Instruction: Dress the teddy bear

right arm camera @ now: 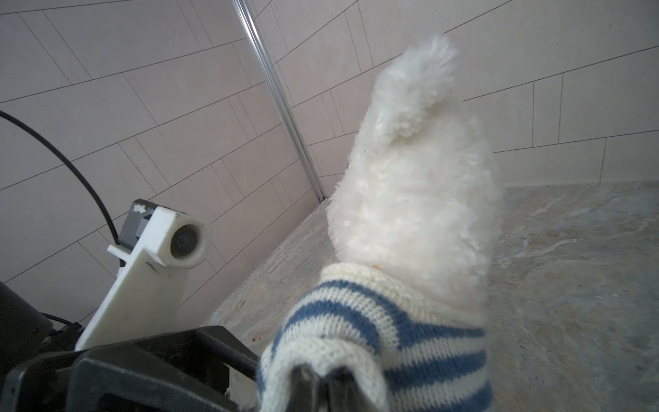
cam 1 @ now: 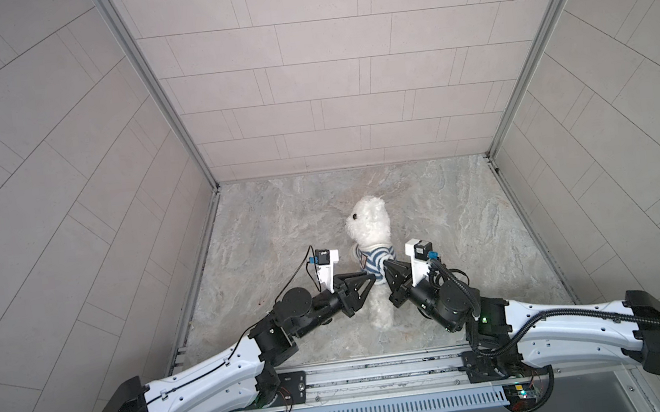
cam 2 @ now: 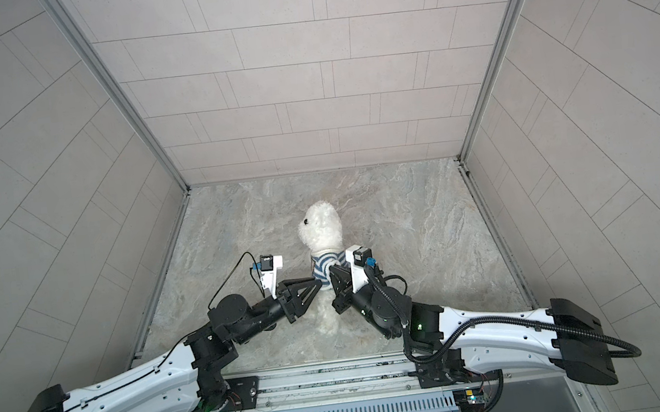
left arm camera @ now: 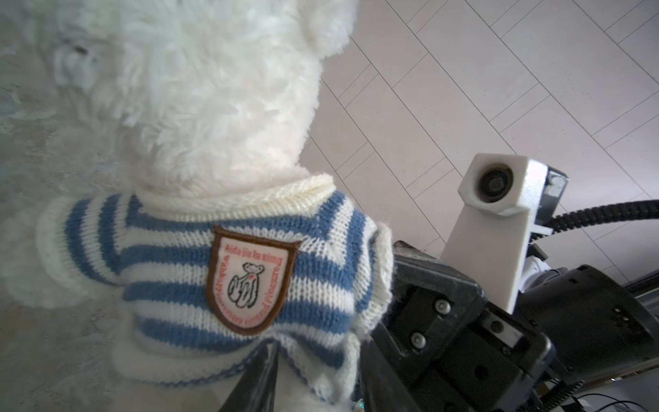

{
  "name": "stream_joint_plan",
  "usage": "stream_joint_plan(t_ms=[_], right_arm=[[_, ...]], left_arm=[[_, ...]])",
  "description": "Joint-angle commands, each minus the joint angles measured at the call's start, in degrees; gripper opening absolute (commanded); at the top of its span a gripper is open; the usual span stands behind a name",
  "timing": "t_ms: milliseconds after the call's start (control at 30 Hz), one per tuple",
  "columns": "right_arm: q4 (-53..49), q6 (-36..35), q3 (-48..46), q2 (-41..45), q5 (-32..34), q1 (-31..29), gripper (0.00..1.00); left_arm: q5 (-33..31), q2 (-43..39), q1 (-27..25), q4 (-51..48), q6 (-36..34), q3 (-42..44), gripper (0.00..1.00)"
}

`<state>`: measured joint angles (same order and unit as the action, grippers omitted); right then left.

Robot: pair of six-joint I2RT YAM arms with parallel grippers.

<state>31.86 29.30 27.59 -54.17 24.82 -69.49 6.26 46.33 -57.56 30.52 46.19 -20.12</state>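
Pinching the blue-and-white striped knitted shirt (right arm camera: pixel 374 321), collar already on the fluffy white teddy bear (cam 1: pixel 367 220), right claw (right arm camera: pixel 321 381) is holding; left claw (left arm camera: pixel 267 356) unclear; belly uncovered.

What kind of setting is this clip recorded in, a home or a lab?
Most likely a lab robot cell, not a home: tile-patterned panel walls boxed by aluminium posts, a marble-look tabletop, and two arms bolted to a metal rail.

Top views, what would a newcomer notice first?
A white teddy bear stands out on the table, head toward the back wall. A blue-and-white striped shirt wraps its chest, badge showing in the left wrist view. Both arms' jaws are at the shirt, one from each side.
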Motion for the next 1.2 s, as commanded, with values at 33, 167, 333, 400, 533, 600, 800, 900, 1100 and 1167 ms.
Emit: stream_joint_plan(t_ms=[33, 167, 333, 400, 533, 600, 800, 900, 1100, 1167], right_arm=[[7.8, -1.0, -1.1, 0.7, -2.9, -0.6, 0.0], [8.7, -1.5, -0.8, 0.6, -5.6, -0.6, 0.0], [10.0, -2.0, -0.4, 0.1, -9.1, -0.6, 0.0], [11.0, -2.1, -1.0, 0.2, -9.6, -0.6, 0.0], [11.0, -2.8, -1.1, 1.3, -11.8, -0.6, 0.0], [9.4, -3.4, -0.6, 2.2, -12.9, -0.6, 0.0], [6.3, -3.9, -0.6, 5.0, -14.5, -0.6, 0.0], [5.5, -3.9, -0.5, 5.5, -16.0, -0.6, 0.0], [4.4, -3.5, 0.1, 6.0, -20.6, -0.6, 0.0], [3.5, -3.2, 0.5, 6.5, -22.2, -0.5, 0.0]], left_arm=[[-5.1, -1.8, -0.2, 2.1, 1.9, 1.7, 0.41], [-6.8, -4.2, -0.2, 0.6, 1.3, 1.9, 0.29], [-9.7, -9.5, 0.0, -3.8, -2.3, 1.7, 0.04], [-10.3, -10.8, 0.0, -5.6, -3.5, 1.2, 0.0], [-12.5, -13.5, 1.4, -10.8, -5.2, 0.1, 0.0], [-12.1, -14.3, 3.5, -12.8, -4.9, 0.1, 0.0], [-11.0, -16.8, 8.9, -17.0, -3.2, 1.6, 0.0], [-11.1, -17.6, 9.6, -18.2, -4.1, 1.8, 0.0], [-12.7, -18.2, 10.0, -19.4, -6.1, 2.0, 0.0], [-13.3, -18.0, 10.1, -19.6, -7.3, 2.1, 0.0]])
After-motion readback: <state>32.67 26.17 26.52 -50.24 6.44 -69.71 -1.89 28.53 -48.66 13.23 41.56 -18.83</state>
